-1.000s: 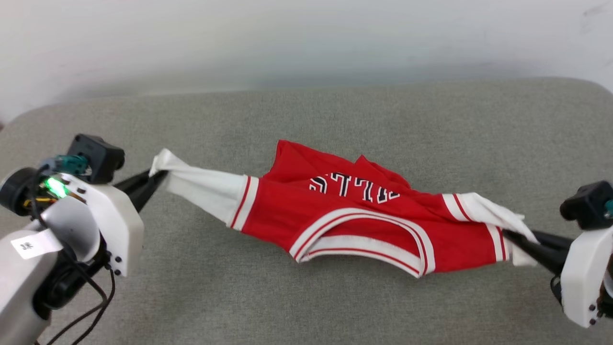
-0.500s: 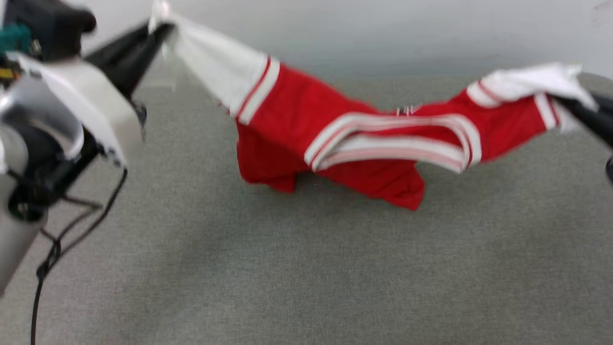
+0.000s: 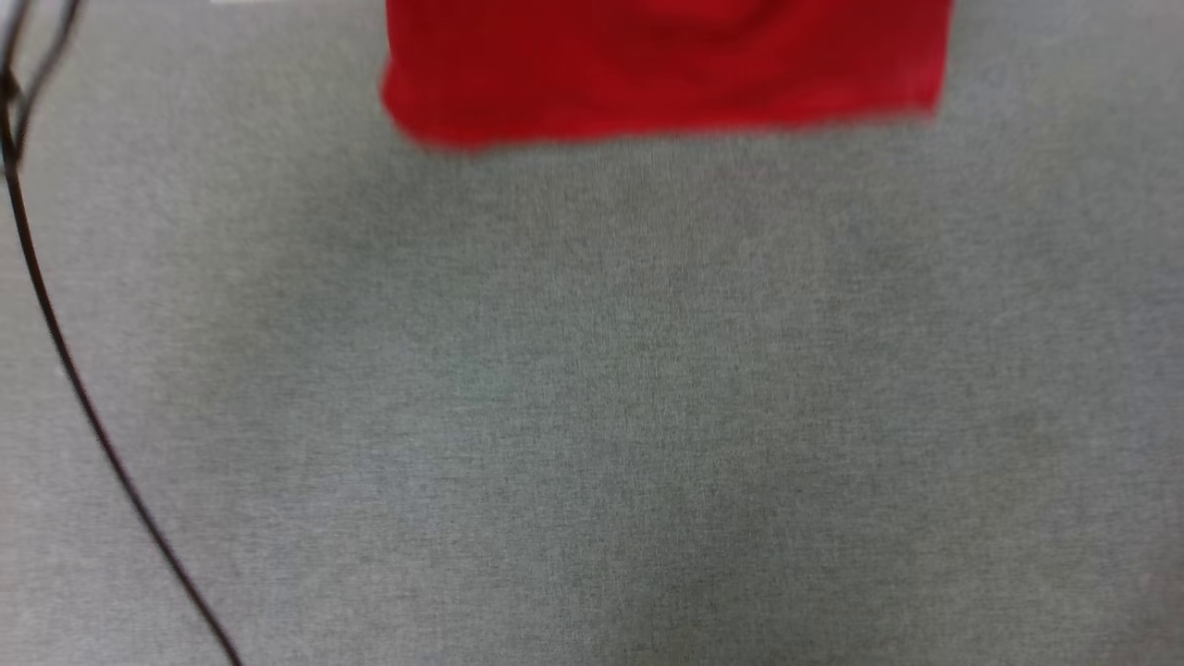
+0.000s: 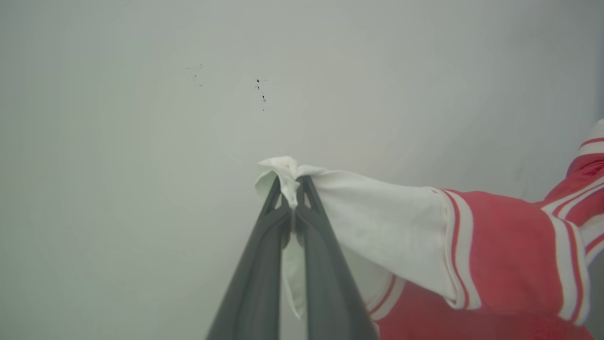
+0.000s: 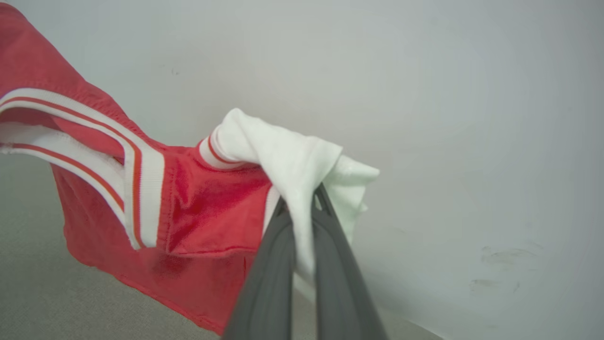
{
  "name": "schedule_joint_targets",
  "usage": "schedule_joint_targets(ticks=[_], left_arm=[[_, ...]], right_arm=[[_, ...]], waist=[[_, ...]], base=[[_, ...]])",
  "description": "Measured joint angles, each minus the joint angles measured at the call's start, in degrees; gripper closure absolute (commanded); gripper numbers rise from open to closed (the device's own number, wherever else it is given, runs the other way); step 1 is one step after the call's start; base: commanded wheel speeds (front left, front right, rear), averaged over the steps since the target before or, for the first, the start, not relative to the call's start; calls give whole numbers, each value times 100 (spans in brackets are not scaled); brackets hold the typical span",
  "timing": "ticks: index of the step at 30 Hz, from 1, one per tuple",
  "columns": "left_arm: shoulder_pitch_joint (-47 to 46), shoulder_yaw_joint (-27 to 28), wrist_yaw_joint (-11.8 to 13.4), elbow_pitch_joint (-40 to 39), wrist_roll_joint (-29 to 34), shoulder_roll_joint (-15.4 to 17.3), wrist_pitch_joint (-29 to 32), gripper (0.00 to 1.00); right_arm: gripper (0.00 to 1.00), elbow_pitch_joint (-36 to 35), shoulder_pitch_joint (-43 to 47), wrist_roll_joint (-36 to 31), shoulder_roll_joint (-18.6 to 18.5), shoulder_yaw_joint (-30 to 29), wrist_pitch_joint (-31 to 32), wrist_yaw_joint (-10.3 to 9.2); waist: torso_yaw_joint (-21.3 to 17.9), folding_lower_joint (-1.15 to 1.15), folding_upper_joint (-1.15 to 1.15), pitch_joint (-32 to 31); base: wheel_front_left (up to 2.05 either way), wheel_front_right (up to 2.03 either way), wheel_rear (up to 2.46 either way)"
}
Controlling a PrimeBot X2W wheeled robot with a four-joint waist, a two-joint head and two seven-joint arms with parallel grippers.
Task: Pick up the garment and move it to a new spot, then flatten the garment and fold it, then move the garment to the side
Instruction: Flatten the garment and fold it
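Observation:
The garment, a red T-shirt with white sleeves and striped trim, hangs in the air; its red hem shows at the top of the head view above the grey surface. My left gripper is shut on the tip of one white sleeve of the garment. In the right wrist view my right gripper is shut on the bunched other white sleeve, with the garment spreading to the left. The chest lettering is hidden.
The grey fabric surface stretches below the hanging shirt. A black cable runs down the left side of the head view. A pale wall stands behind both grippers.
Both grippers have lifted the shirt off the surface and risen out of the head view. The shirt now hangs free, with just its hem at the head view's top.

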Motion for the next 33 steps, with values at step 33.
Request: schedule_joint_targets(ticks=[33], left_arm=[[3902,10,297,632,-916,46,-2195,100]], right_arm=[[100,1289,2196,931,225,1701,-1727,0]], waist=[[81,-1,0,-284]], base=[[0,0,0]])
